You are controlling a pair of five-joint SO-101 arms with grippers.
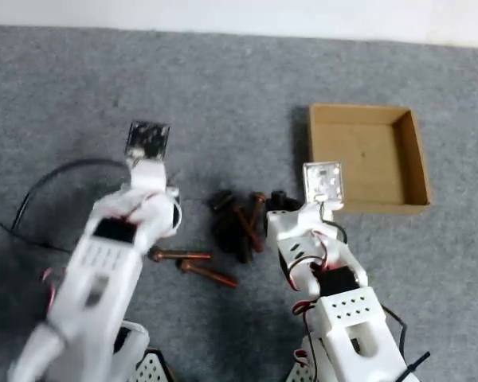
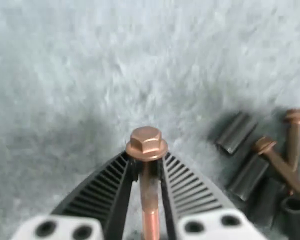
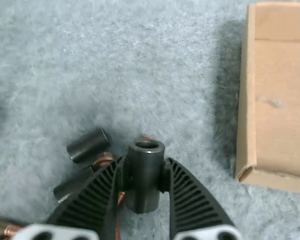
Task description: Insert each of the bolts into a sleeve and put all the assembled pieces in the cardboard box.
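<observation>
My left gripper [image 2: 146, 161] is shut on a copper bolt [image 2: 146, 143], whose hex head sticks out past the fingertips above the grey carpet. My right gripper [image 3: 145, 169] is shut on a black sleeve [image 3: 144, 175], held upright with its bore facing the camera. A pile of black sleeves and copper bolts [image 1: 240, 216] lies between the left arm [image 1: 111, 255] and the right arm [image 1: 334, 286]. Two loose bolts [image 1: 193, 263] lie nearer the front. The open cardboard box [image 1: 418, 159] sits at the back right, beside the right arm.
Loose sleeves [image 2: 236, 132] and bolts [image 2: 282, 167] lie on the carpet beyond the left gripper. Two more sleeves [image 3: 87, 144] lie by the right gripper. The box wall [image 3: 246, 90] stands close to it. A black cable [image 1: 40, 195] loops at the far left.
</observation>
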